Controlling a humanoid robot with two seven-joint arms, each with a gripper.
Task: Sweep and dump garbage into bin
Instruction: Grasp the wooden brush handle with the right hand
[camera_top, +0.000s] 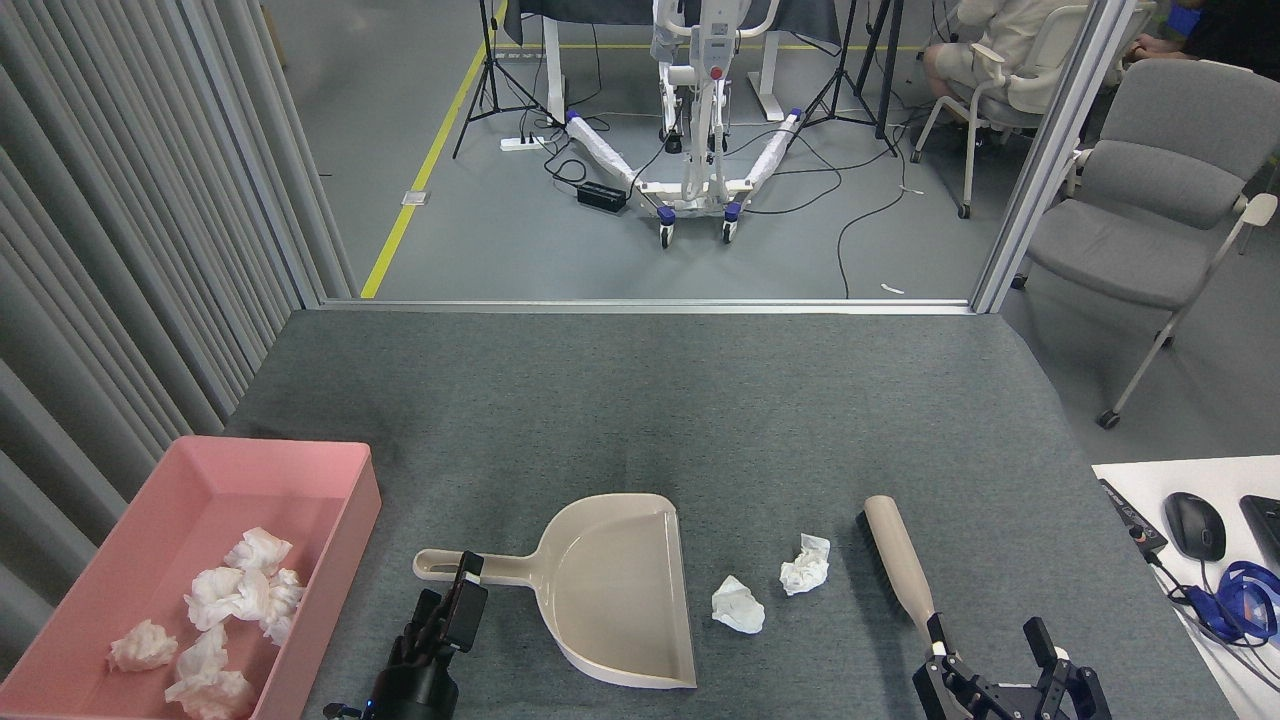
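On the grey carpeted tabletop (640, 400) in front of us lies a beige dustpan (620, 590), its mouth facing right and its handle running left. Two wads of white tissue paper, the garbage, sit loose on the tabletop just right of the dustpan's open edge: the nearer wad (738, 605) close to the pan's lip, the farther wad (806, 564) a little beyond it and apart from the first. To their right lies a brush (897, 560) with a beige handle and dark bristles along its left side.

The pink bin (330, 480) stands at the left edge of the tabletop, well apart from the loose wads, and holds a cluster of tissue wads (225, 625) in its near half.

Our left hand (462, 605) hangs over the dustpan's handle, seen edge-on and dark, but it is released. Our right hand (990, 645) sits low at the bottom edge, its two fingers spread wide and grasping nothing, the left finger just beside the near end of the brush handle.
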